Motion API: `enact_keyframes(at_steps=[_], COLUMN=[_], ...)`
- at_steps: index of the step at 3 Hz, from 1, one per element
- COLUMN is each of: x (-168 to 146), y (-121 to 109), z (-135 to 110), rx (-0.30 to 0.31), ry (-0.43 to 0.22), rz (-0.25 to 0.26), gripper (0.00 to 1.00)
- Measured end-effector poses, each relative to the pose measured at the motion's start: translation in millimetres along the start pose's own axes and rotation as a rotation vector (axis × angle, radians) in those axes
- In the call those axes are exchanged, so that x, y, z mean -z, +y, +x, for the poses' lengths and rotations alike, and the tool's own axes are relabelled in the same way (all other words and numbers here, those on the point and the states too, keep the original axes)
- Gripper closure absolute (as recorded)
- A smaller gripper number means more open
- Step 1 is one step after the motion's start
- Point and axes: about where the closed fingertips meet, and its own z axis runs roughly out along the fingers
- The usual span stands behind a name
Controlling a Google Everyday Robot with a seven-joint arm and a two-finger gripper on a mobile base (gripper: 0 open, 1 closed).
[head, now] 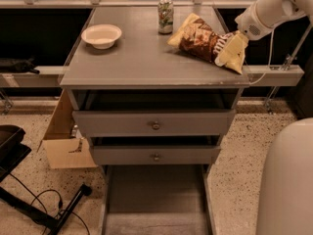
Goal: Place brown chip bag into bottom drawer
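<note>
The brown chip bag (203,40) lies on the right side of the grey cabinet top (142,62), its pale yellow right end near the cabinet's right edge. My gripper (235,39) reaches in from the upper right on a white arm and is at that yellow end, touching or just over it. The bottom drawer (155,197) is pulled out below the two knobbed drawers, showing a bare grey floor.
A white bowl (101,35) sits at the top's left and a drink can (166,16) at the back middle. A cardboard box (66,143) and a black stand with cables (44,209) are on the floor at the left. My white body (288,180) fills the lower right.
</note>
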Motion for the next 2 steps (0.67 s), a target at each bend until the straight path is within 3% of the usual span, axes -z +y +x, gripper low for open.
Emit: enact_keyframes(at_steps=[2], x=[-29], y=[-6], z=[24], rx=[-0.078], ry=[0.051], rz=[-0.018], gripper=[0.00])
